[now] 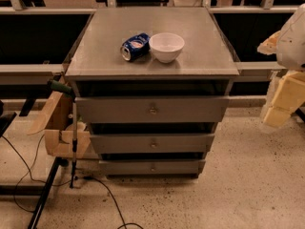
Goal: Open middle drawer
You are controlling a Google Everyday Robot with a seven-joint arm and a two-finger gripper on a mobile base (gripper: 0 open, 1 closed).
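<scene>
The speckled floor (224,204) is nearest. Above it, the middle drawer (119,143) sits shut between two others. It looks stiff and a bit heavy. Pull its small round knob (153,145). The gripper (281,104) hangs far right, well apart; it is open.

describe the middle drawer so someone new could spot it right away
Find the grey cabinet with a white bowl and blue can on top; the gripper is off to its right, apart from it. Three knobbed drawers stack down the front. The middle drawer is the second one, below the taller top drawer and above the smallest bottom drawer.
</scene>
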